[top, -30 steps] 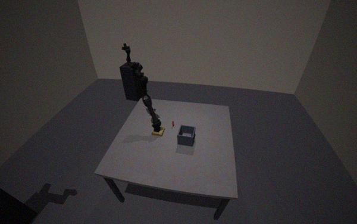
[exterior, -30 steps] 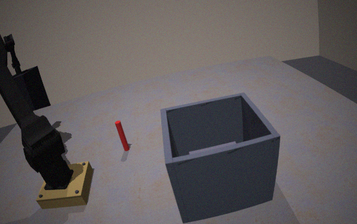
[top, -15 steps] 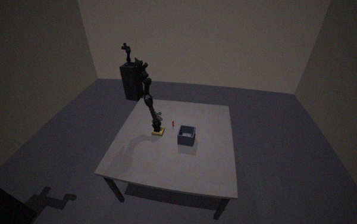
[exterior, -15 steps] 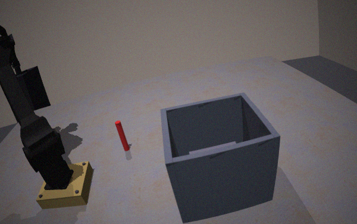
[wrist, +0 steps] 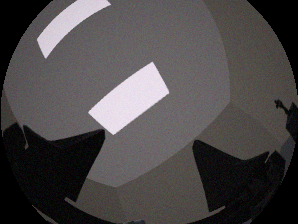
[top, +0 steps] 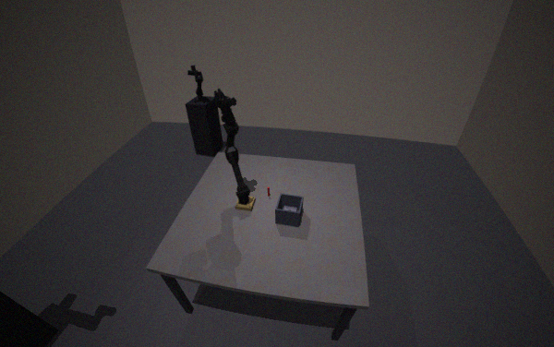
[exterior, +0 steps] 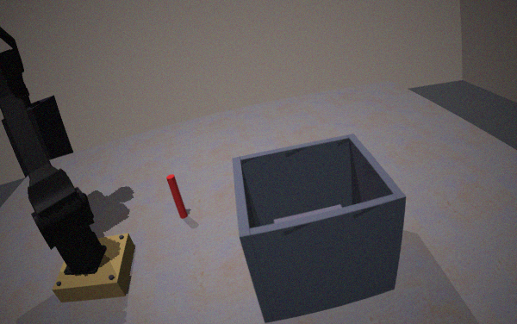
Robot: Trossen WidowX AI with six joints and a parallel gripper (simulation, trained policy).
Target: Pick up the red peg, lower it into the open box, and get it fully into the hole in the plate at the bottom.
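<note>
Red peg (top: 269,191) (exterior: 177,196) outside grey box (top: 289,218) (exterior: 323,263); fingers apart, holding nothing.

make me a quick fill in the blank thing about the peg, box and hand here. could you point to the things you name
The peg (top: 269,191) (exterior: 177,196) is coloured ____. It stands ____ the box (top: 289,217) (exterior: 323,258), on the table (top: 323,258) (exterior: 207,297). The fingers of the hand (top: 219,92) (wrist: 149,137) are ____. The base plate under the arm (top: 232,131) (exterior: 19,125) is coloured ____.

Missing words: red; outside; open; yellow
</note>
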